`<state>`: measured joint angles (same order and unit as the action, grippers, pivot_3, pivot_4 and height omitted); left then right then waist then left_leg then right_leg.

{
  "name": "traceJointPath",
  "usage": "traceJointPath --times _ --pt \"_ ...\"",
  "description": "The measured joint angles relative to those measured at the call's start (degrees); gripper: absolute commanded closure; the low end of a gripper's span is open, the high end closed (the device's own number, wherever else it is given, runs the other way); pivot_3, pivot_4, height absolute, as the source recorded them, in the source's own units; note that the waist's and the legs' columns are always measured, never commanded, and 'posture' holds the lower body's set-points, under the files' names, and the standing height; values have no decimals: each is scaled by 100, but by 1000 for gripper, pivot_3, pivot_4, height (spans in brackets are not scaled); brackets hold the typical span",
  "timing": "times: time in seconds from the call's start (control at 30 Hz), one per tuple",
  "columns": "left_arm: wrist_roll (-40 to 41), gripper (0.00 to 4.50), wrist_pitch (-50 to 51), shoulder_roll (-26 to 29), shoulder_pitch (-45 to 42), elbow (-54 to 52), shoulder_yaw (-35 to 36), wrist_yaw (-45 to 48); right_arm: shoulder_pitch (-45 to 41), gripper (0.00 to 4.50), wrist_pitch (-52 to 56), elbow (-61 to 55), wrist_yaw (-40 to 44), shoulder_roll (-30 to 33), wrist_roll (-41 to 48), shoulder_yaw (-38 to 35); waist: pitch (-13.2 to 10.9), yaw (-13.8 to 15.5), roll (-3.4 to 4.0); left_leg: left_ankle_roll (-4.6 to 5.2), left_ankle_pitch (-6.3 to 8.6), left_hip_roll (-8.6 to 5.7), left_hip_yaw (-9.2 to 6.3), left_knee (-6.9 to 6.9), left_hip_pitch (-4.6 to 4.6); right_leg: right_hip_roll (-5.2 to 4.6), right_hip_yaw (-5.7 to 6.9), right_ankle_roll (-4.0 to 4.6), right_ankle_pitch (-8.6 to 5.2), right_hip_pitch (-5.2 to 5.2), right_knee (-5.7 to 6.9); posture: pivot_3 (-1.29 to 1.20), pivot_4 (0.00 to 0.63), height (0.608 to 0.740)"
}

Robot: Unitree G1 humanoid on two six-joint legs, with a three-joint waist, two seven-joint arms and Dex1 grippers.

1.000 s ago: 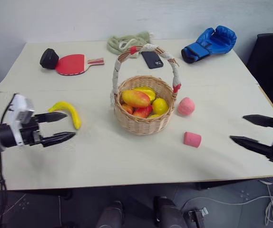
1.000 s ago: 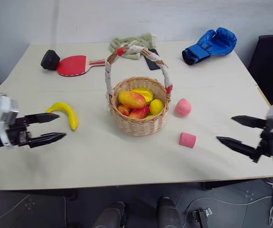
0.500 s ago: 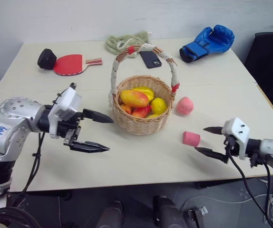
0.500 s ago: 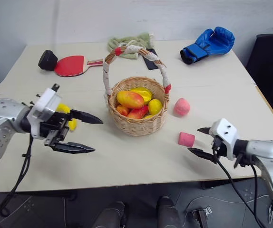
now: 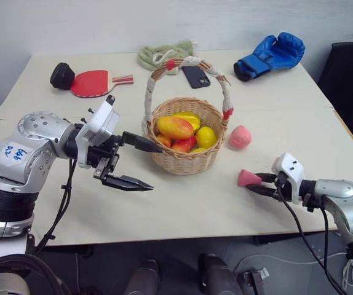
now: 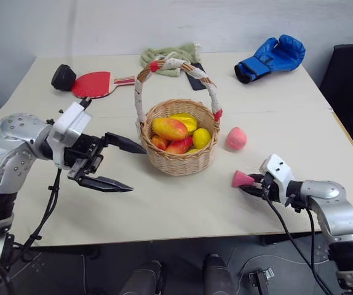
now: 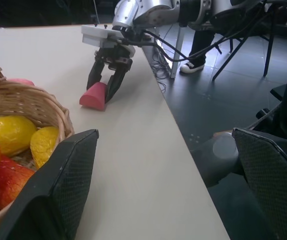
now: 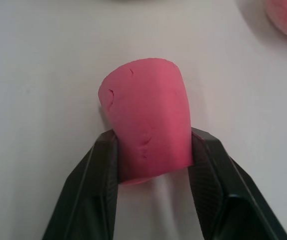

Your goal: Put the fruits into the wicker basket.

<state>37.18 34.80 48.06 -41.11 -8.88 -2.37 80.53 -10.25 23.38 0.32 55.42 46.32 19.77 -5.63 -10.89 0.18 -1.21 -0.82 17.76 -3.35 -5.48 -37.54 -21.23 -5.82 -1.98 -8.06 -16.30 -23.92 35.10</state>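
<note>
**Right pincer closes on the pink block**

Since a second ago, the right pincer (image 5: 254,183) has dropped to the bench (image 5: 182,203) and clamped the pink block (image 5: 245,178).

Eye views: left pincer (image 6: 124,166) spreads wide beside the wicker basket (image 6: 178,161) holding the fruits (image 6: 178,135); the peach (image 6: 236,138) lies just right of the basket.

Right wrist view: fingers (image 8: 101,170) press the block's sides.

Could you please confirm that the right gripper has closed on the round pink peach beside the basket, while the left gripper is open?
Not quite: the right gripper has closed on the small pink block, as the right wrist view shows. The peach lies untouched beside the basket. The left gripper is indeed open.
</note>
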Motion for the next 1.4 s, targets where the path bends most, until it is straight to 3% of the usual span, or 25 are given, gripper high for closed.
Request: traceJointPath --times 0.17,0.27,0.37,0.53,0.6,0.83,1.03,1.1,1.23,1.4 --pt "70 0 98 -183 -74 36 23 -192 933 3169 578 -160 -1181 -110 193 -1740 0 105 0 3 2 -5 2 -8 -4 -1 -6 0 0 0 -1 0 150 740" --pt "63 0 80 -233 -77 94 22 -231 1053 3169 1019 83 -1944 -198 242 -2676 0 108 0 1 1 -4 6 -9 3 1 -8 0 1 2 5 0 150 740" --pt "24 0 15 -311 -90 254 13 -253 1150 2268 1466 201 -2304 -307 361 -3107 0 60 0 1 0 4 10 -5 13 12 -13 4 2 3 19 0 150 740" --pt "-141 0 -100 -454 -172 547 2 -254 1247 463 2079 -306 -2613 -719 702 -3127 4 -51 14 0 0 6 14 -4 14 15 -24 5 1 -3 29 0 150 740" --pt "-172 0 -126 -456 -186 555 2 -261 1241 27 2205 -519 -2685 -717 787 -3147 4 -45 15 -2 -1 6 15 -4 14 15 -24 5 1 -3 28 0 150 740" --pt "-159 0 362 -355 184 458 473 -1174 1179 27 2592 -1983 -2556 -105 1254 -3348 3 -59 19 18 10 10 14 -3 13 16 -24 4 1 -5 27 0 150 740" --pt "-313 0 2619 -189 789 -42 1372 -3652 302 27 3058 -3699 -1758 541 3461 -3329 2 -39 19 20 12 17 -5 8 10 18 -12 5 0 -5 21 0 150 740" --pt "-586 0 3531 -621 758 -64 1589 -4679 137 27 3062 -3927 -1603 641 4011 -3233 1 57 14 23 14 10 -24 -9 3 15 2 1 2 9 5 0 150 740" --pt "-1162 0 4754 -2121 340 -56 2072 -6375 -363 27 3040 -4072 -1538 904 4573 -2711 -8 207 -9 17 12 -6 -28 -47 -12 4 6 -17 15 22 -8 0 150 740" --pt "-1742 0 5068 -2886 -397 264 2473 -7481 -700 27 2963 -4032 -1534 1077 4677 -2331 -6 223 -33 1 13 -4 -16 -45 -9 6 6 -16 16 17 -10 0 150 740"
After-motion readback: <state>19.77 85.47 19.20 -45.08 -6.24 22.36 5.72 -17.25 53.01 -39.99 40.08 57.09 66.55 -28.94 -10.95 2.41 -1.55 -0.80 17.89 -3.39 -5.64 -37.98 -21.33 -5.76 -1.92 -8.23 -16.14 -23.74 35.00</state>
